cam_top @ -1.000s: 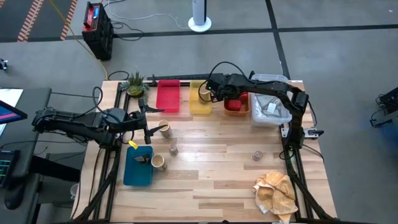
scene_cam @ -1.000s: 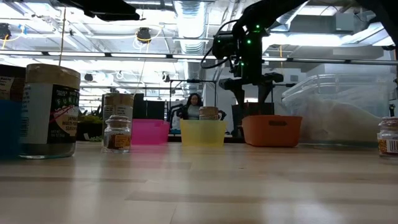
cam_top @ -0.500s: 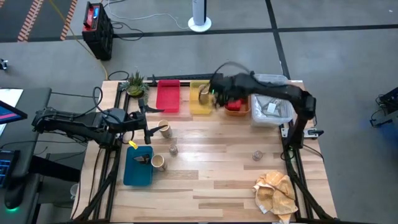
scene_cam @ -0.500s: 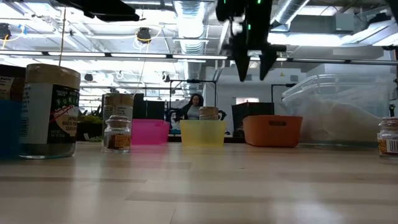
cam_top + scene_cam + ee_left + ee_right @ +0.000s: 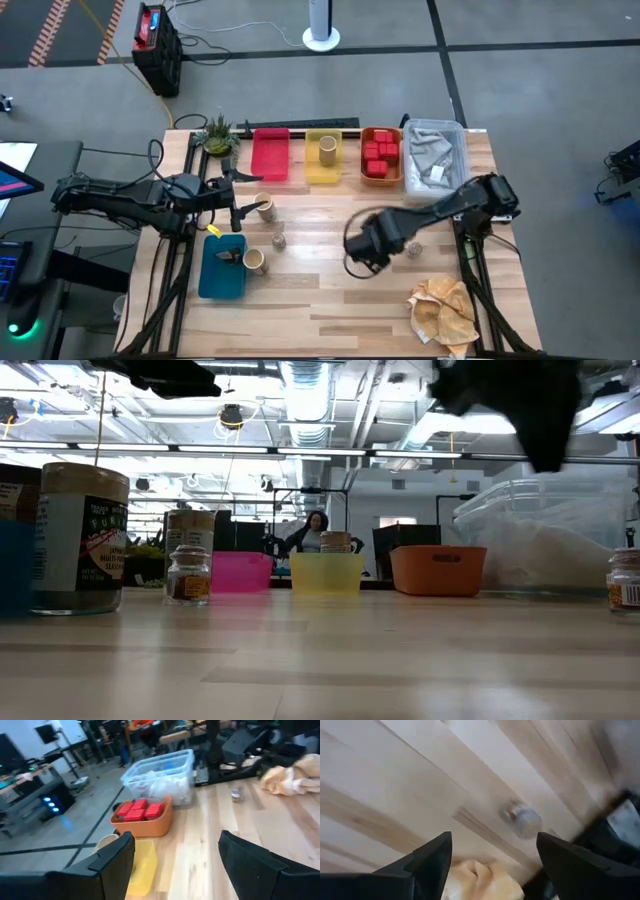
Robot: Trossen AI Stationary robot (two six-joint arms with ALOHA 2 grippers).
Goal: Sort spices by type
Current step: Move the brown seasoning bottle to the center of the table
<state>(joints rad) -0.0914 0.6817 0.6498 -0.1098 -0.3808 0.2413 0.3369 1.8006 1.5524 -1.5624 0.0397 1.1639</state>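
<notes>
1. the table [image 5: 330,300] carries three trays along its far edge and one blue tray [image 5: 215,275] near the left arm. the red tins [image 5: 379,157] already sit grouped in the orange tray [image 5: 381,180], one tan cylinder [image 5: 327,150] stands in the yellow tray [image 5: 322,172], and the pink tray [image 5: 269,155] looks bare.
2. the beige cloth [image 5: 443,310] lies at the near right corner, just beside the right arm's reach, and a clear bin [image 5: 434,160] stands at the far right.
3. the right pincer [image 5: 362,245] hangs over the middle of the table, blurred in the high view. in its wrist view its two fingers [image 5: 432,857] stand well apart with nothing between them, so it is released and empty.
4. the relation that matters: a small glass jar [image 5: 413,249] stands upright on bare wood just to the right of the right pincer, between it and the arm's base. the wrist view shows the same jar [image 5: 522,820] ahead of the spread fingers, not yet between them. this arm is by far the nearer one.
5. the left pincer [image 5: 240,200] waits at the left side, fingers spread, gripping nothing, beside another tan cylinder [image 5: 264,207].
6. two more loose spices stand near the blue tray: a tan cylinder [image 5: 255,261] and a second small jar [image 5: 279,240]. i judge these suit the left arm better.
</notes>
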